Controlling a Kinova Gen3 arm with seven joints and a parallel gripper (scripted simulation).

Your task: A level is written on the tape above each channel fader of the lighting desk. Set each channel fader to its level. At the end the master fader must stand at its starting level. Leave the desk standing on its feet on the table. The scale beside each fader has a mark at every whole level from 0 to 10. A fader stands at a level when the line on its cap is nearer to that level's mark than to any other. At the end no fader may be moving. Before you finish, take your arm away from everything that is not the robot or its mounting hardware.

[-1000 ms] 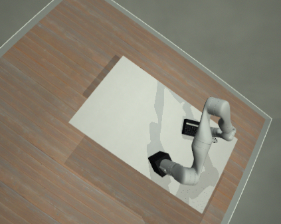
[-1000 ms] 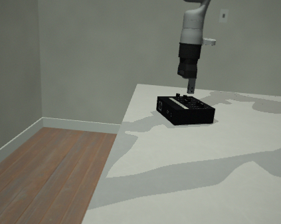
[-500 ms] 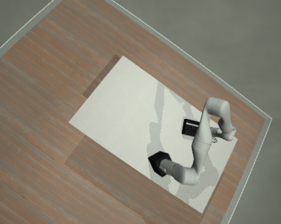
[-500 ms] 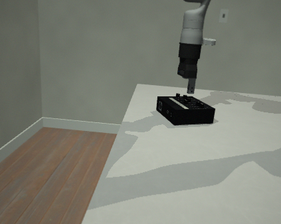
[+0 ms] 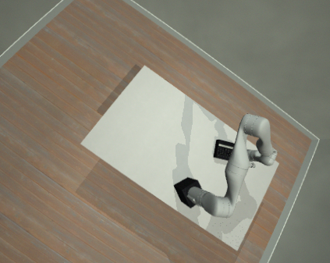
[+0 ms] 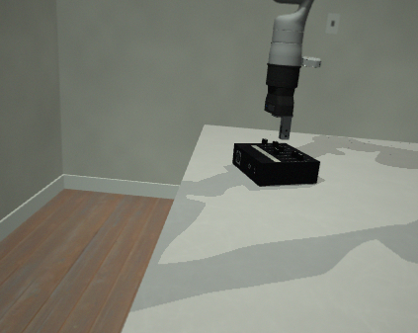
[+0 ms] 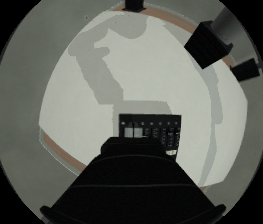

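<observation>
- The lighting desk (image 6: 275, 166) is a black box that stands flat on the white bench (image 6: 292, 254), near the bench's far side in the exterior view.
- In the exterior view its long axis runs from the left and back to the right and front. One long side wall faces left and one short end faces the camera.
- Its top panel faces up, with a pale strip of tape (image 6: 265, 153) along the long edge on the left. The faders beside it are too small to read.
- The fingers (image 6: 285, 127) are pressed together and hold nothing.
- They point straight down over the back part of the top panel. Their tips are just above it, and I cannot tell if they touch a fader cap.
- In the wrist view the desk (image 7: 150, 128) shows just beyond the dark body of the gripper.
- From the top view, the arm (image 5: 239, 158) reaches over the desk (image 5: 222, 150) and hides one end of it.
</observation>
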